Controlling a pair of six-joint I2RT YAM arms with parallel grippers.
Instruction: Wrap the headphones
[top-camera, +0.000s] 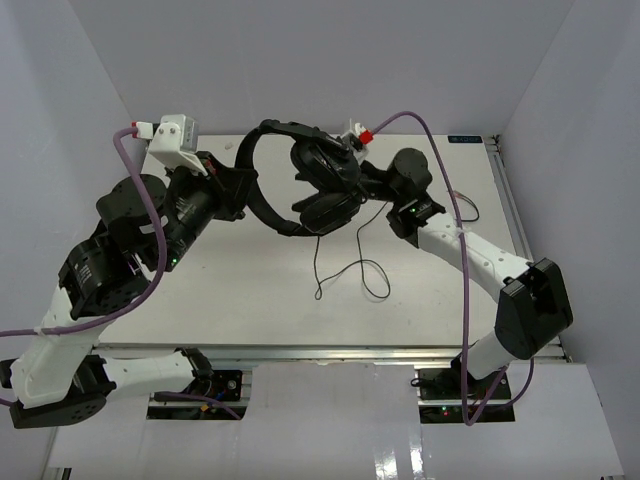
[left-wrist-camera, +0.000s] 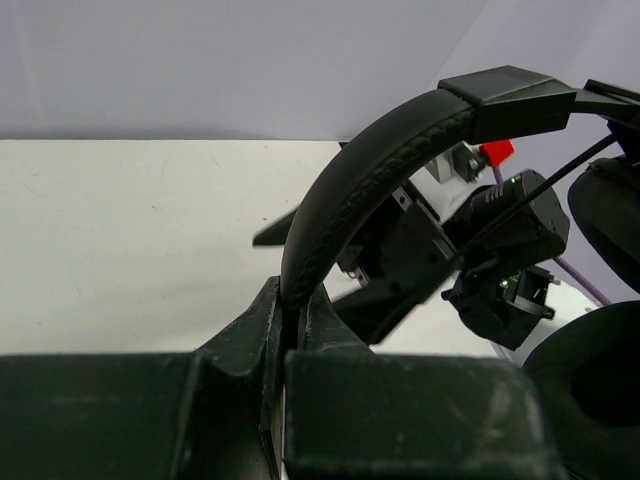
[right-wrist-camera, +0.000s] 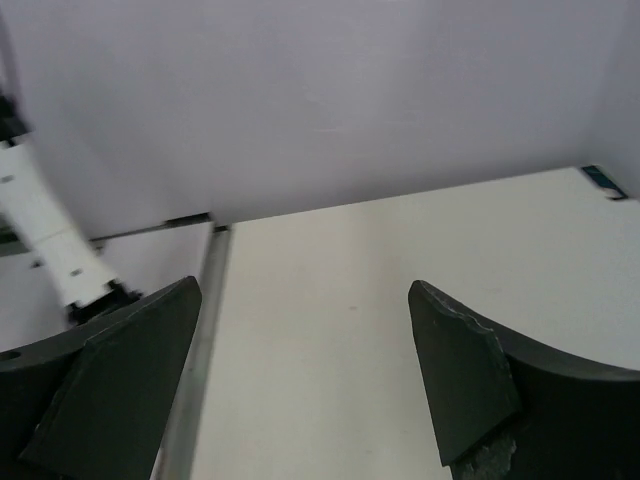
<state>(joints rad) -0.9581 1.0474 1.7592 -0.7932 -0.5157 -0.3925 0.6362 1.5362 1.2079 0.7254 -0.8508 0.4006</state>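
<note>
The black headphones are held up above the white table. My left gripper is shut on the thin arched headband; in the left wrist view the headband rises out from between my shut fingers. The two padded earcups hang at the right, seen also in the left wrist view. The thin black cord droops from them and loops on the table. My right gripper is just right of the earcups; in the right wrist view it is open and empty.
White walls close the cell on the left, back and right. The table's metal rail runs along its right edge. Purple robot cables arc over both arms. A short stretch of thin cord lies right of the right arm.
</note>
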